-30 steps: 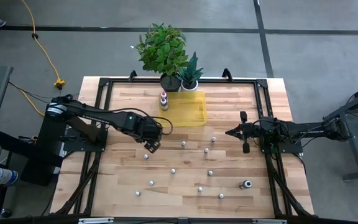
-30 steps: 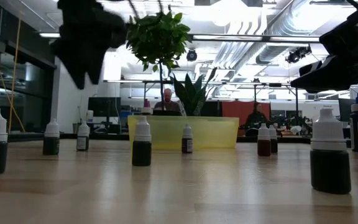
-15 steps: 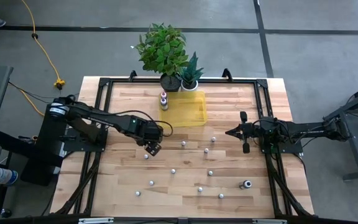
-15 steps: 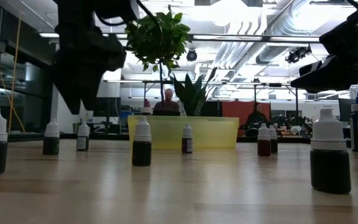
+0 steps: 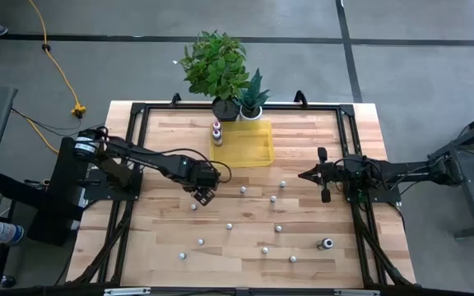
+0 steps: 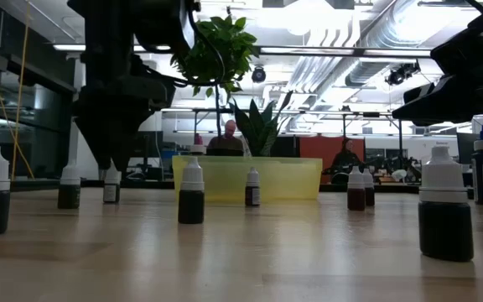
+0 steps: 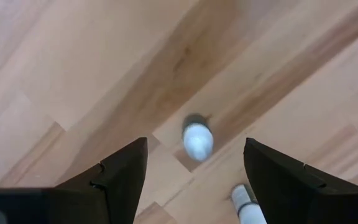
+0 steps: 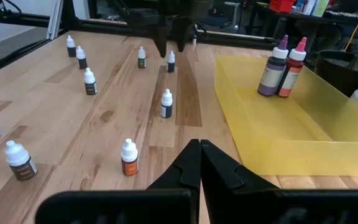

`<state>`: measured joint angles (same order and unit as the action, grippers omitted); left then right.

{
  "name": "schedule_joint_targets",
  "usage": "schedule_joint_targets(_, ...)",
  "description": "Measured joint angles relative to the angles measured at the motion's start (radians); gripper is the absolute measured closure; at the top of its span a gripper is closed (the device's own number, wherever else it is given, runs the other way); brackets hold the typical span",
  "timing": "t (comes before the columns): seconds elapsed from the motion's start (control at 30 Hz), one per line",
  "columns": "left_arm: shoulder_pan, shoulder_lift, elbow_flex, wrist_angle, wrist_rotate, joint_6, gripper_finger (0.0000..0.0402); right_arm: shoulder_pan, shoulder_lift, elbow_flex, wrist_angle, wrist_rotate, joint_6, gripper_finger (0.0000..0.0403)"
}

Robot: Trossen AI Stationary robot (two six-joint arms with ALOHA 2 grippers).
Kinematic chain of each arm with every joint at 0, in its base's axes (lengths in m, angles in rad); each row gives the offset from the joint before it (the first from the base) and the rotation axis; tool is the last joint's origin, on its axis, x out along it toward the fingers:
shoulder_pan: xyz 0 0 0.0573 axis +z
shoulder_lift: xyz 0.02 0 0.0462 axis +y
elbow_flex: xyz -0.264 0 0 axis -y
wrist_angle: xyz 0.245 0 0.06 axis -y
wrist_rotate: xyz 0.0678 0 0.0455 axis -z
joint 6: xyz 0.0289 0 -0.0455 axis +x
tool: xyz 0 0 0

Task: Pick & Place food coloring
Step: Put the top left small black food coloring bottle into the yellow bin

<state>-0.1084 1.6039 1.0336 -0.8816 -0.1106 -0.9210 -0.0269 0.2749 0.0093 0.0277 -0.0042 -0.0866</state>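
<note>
We see a wooden table (image 5: 303,140) carrying small food coloring bottles (image 5: 230,224) scattered over its near half, a yellow tray (image 5: 249,150) at the far edge with two larger bottles (image 5: 216,131) inside, and two potted plants (image 5: 229,105) behind it.

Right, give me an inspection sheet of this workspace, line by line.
Surface: wooden table, black frame.
Job's things: small food coloring bottles scattered upright; two larger bottles in the yellow tray.
Clutter: two potted plants at the far edge.
Grippers: left pincer open, just above a bottle; right pincer shut, waiting at the right.
Cables: yellow cable on the floor.
Surroundings: person seated beyond the table.
</note>
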Motion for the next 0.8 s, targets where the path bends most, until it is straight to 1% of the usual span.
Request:
schedule_joint_targets(0.13, 0.021, 0.0, 0.0, 0.001, -0.001, 0.001, 0.0159, 0.0, 0.0, 0.0, 0.0, 0.0, 0.0, 0.0402)
schedule_joint_targets(0.33, 0.03, 0.0, 0.0, 0.004, 0.048, 0.034, 0.0207, 0.0, 0.0, 0.0, 0.0, 0.001, 0.0, 0.0402)
schedule_joint_targets(0.43, 0.03, 0.0, 0.0, 0.004, 0.051, 0.035, 0.0223, 0.0, 0.0, 0.0, 0.0, 0.001, 0.0, 0.0402)
schedule_joint_targets(0.53, 0.03, 0.0, 0.0, 0.003, 0.052, 0.035, 0.0231, 0.0, 0.0, 0.0, 0.0, 0.001, 0.0, 0.0402)
schedule_joint_targets(0.8, 0.03, 0.0, 0.0, 0.001, 0.053, 0.049, 0.0232, 0.0, 0.0, 0.0, -0.001, 0.001, 0.0, 0.0402)
